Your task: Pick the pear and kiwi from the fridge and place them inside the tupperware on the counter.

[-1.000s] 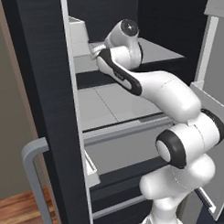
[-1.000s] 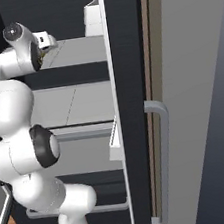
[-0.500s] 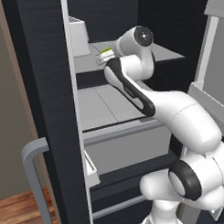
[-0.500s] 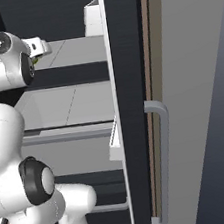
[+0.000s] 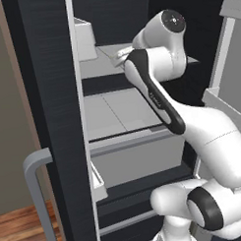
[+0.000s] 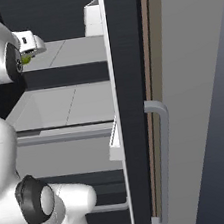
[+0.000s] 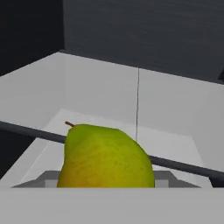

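Pear (image 7: 106, 158) close up at 6 o'clock in the hand view, yellow-green with an orange blush low on its left side, short brown stem poking out toward 10 o'clock. Lower part cut off by the grey band, so contact with the fingers not visible there; cannot tell how far open they are or whether they hold the fruit. In the right base view, a small yellow-green patch of the same pear (image 6: 26, 58) just beside the white hand (image 6: 30, 44), at 10 o'clock of that picture, above the front edge of the upper shelf (image 6: 70, 51).

Behind the pear in the hand view: pale grey shelf floor (image 7: 166, 109) with a thin seam running toward 12 o'clock, a dark bar (image 7: 183, 168) crossing from 9 o'clock to 4 o'clock, and dark charcoal back wall of the fridge (image 7: 144, 35) across the top.

In the left base view, arm reaching into the open fridge (image 5: 48, 95), wrist bent at about 1 o'clock over the upper shelf (image 5: 98, 69). White door bin (image 5: 85, 40) at 11 o'clock, hung on the door's inner edge. Below the shelf, a second pale shelf (image 5: 117, 112) and a grey drawer (image 5: 138, 161) near centre. Grey bar handle (image 5: 39, 194) at 8 o'clock on the door, wooden floor (image 5: 23, 229) at 7 o'clock.

In the right base view, another grey bar handle (image 6: 164, 162) at 4 o'clock on the dark door edge.
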